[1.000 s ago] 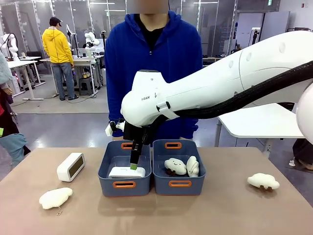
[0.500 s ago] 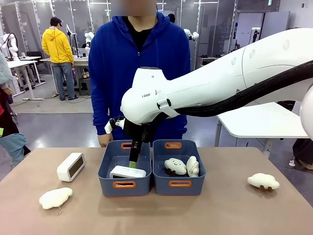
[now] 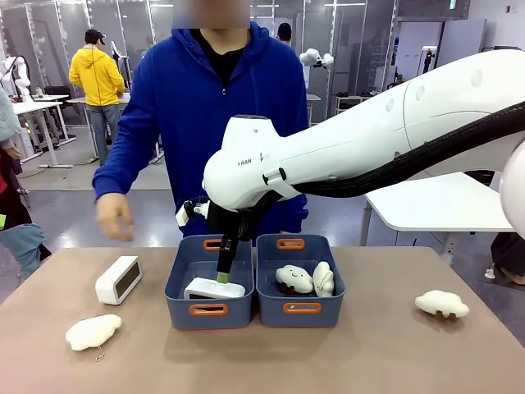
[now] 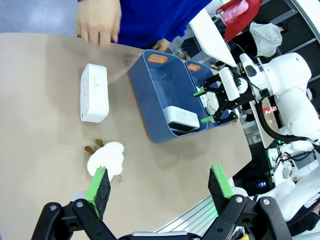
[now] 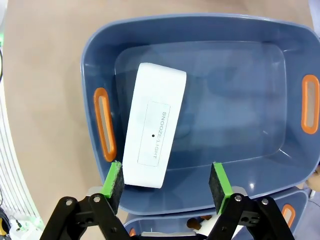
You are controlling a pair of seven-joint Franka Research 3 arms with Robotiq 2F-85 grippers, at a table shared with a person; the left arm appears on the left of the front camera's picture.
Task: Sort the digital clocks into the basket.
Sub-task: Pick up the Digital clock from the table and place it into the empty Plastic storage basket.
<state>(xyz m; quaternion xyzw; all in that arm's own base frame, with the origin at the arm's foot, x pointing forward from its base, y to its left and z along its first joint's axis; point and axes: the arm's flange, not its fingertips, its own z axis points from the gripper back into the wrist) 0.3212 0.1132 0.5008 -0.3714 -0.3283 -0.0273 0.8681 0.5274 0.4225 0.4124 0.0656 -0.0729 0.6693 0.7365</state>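
Green-padded fingers of the right gripper (image 5: 166, 181) stand apart and hold nothing, poised just above a white digital clock (image 5: 154, 152) lying flat inside the blue-grey basket (image 5: 225, 75). The clock's snooze button faces up. Seen from the front, this clock (image 3: 213, 288) rests at the basket's (image 3: 176, 283) near end, by the orange-rimmed handle slot, with one finger of the right gripper (image 3: 223, 279) reaching down to its top.

Touching the basket's right side stands a second bin (image 3: 271, 312) of the same kind, holding two cream plush toys (image 3: 294, 278). A second digital clock (image 3: 119, 280) stands on the table (image 3: 262, 361) to the left of the basket, apart from it. A person's hand (image 3: 113, 217) hovers above and beyond that clock. Another plush toy (image 3: 93, 332) lies left of the basket and nearer the robot. One more (image 3: 441, 304) lies well to the right of the basket, past the second bin.

The left gripper (image 4: 159, 184) hangs wide open and empty, well apart from the basket (image 4: 150, 95), on the side where the second digital clock (image 4: 94, 92) lies.
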